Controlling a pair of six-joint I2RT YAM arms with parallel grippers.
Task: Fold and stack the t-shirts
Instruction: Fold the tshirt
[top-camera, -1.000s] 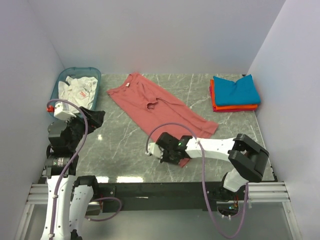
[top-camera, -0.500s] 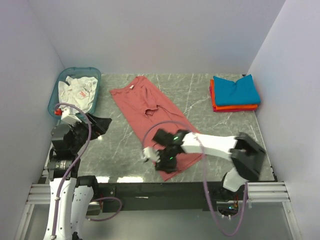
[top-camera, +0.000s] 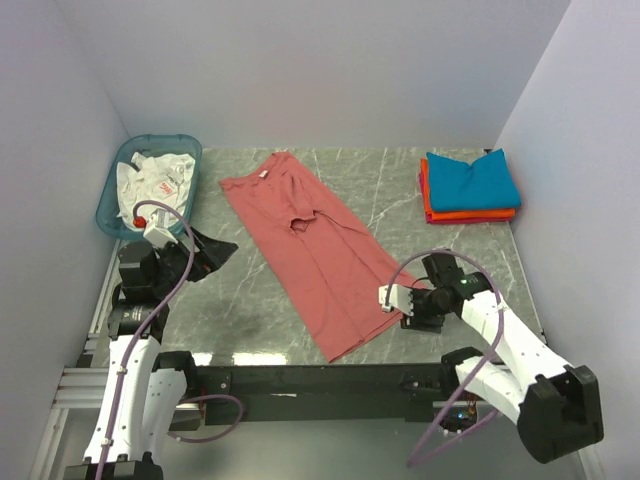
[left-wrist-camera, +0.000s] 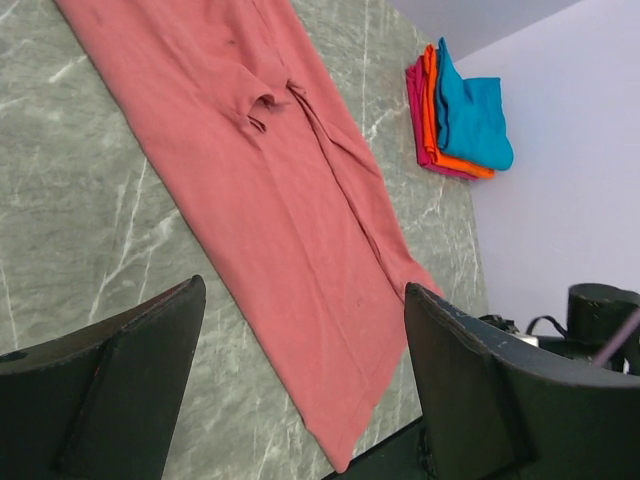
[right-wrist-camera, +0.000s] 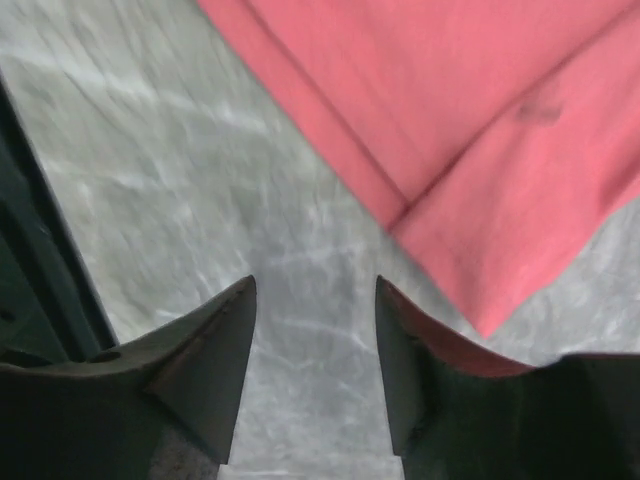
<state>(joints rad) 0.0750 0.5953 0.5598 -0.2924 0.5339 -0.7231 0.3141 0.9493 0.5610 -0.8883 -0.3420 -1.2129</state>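
Marble counter (top-camera: 250, 290) bears the red t-shirt (top-camera: 320, 250): light, limp cloth, quick to wrinkle. Left pincer (left-wrist-camera: 300, 300) and right pincer (right-wrist-camera: 313, 340) both gape empty. I would pinch the hem corner just ahead of the right pincer.

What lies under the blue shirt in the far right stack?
An orange shirt, only its edges showing, with a magenta layer below it. The blue shirt covers the rest of both.
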